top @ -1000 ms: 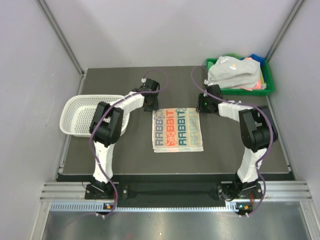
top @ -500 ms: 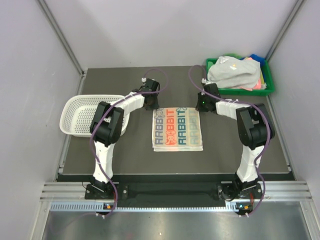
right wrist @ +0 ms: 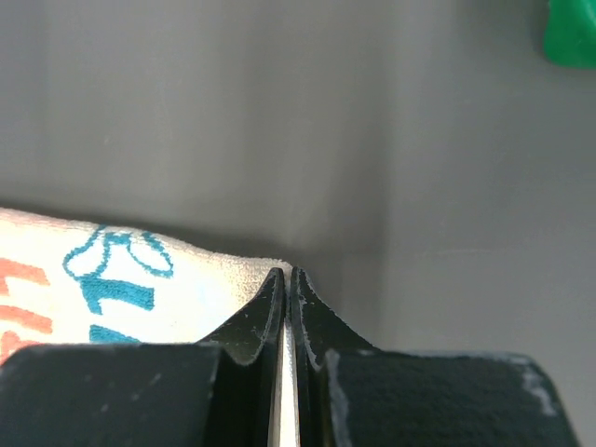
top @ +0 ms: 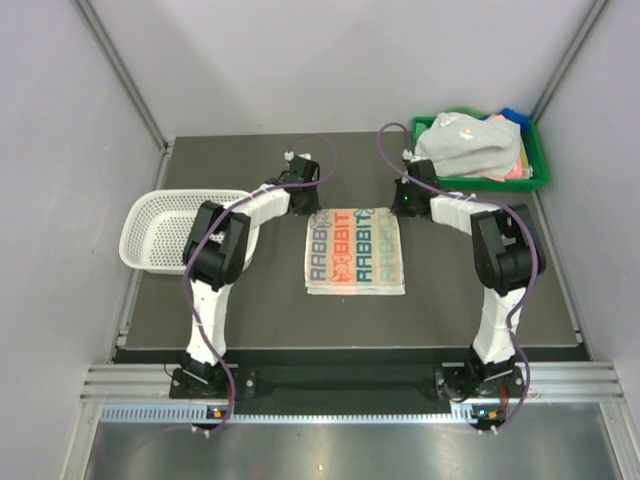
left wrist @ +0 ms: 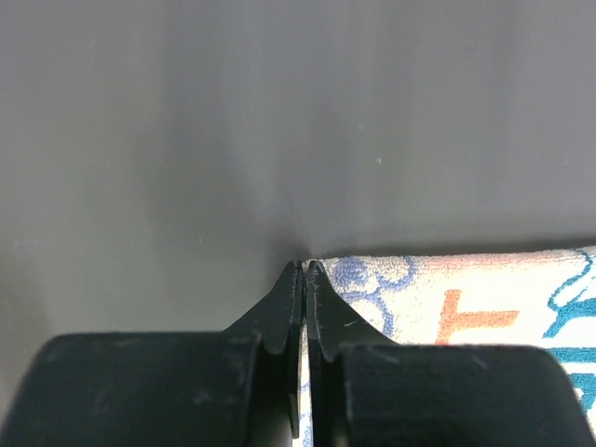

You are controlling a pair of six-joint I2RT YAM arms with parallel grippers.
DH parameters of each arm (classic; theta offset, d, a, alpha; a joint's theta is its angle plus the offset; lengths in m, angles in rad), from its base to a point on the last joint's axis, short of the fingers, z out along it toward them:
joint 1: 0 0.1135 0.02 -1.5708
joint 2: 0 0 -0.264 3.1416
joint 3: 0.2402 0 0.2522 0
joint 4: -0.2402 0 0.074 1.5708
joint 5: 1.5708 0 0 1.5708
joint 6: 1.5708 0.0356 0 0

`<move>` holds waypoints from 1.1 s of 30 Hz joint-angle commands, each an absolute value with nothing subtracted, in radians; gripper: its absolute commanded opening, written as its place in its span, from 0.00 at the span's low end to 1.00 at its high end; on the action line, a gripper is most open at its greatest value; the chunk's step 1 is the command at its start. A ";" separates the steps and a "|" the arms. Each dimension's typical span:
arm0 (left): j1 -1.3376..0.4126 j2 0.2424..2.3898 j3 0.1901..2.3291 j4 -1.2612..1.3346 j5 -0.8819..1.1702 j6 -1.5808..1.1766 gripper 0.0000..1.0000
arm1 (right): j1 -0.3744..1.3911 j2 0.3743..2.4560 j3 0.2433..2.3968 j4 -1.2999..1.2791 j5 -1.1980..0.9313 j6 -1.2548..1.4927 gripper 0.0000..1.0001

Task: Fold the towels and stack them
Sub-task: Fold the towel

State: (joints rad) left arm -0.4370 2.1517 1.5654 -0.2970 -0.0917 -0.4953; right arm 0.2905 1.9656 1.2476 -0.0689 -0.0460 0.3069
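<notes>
Centre: white terry towel with coloured RABBIT letters [top: 355, 252], spread flat in the middle of the dark grey desk [top: 260, 310], between the two arms, lettering in grey-blue, orange and teal rows.

Left side: left tool [left wrist: 304, 270] at the towel's far left corner, black fingers pressed fully together, pinching the corner at their tips; thin pale sliver visible in the seam between them in the left wrist view.

Right side: right tool [right wrist: 285, 275] at the towel's far right corner, fingers likewise closed tight on that corner, a pale strip showing in the slit between them.

Far edge: gripped at both ends; whether raised off the desk or resting on it, cannot tell.

Far right corner: green plastic tray [top: 538, 160] heaped with more cloths; crumpled grey-white towel [top: 465, 145] on top, blue cloth [top: 513, 115] behind it, orange-pink cloth [top: 518, 168] peeking out at its right.

Left edge: white perforated plastic basket [top: 150, 235], just beside the left arm's elbow, well apart from the lettered towel.
</notes>
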 commanded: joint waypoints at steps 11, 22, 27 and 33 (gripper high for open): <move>-0.411 1.973 1.422 0.027 -0.040 -0.505 0.00 | 0.261 1.789 1.175 0.136 -0.063 0.301 0.00; -0.413 1.827 1.187 0.156 0.041 -0.555 0.00 | 0.261 1.646 0.958 0.207 -0.084 0.353 0.00; -0.413 1.790 1.134 0.186 0.090 -0.561 0.00 | 0.262 1.595 0.902 0.218 -0.089 0.365 0.01; -0.413 1.756 1.111 0.213 0.129 -0.551 0.00 | 0.264 1.548 0.859 0.221 -0.103 0.379 0.01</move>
State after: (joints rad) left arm -0.4145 1.8233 1.1198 0.1246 0.0887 -0.5522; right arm 0.2676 1.6112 0.8745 0.1604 -0.0910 0.3634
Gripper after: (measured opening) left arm 0.023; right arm 0.012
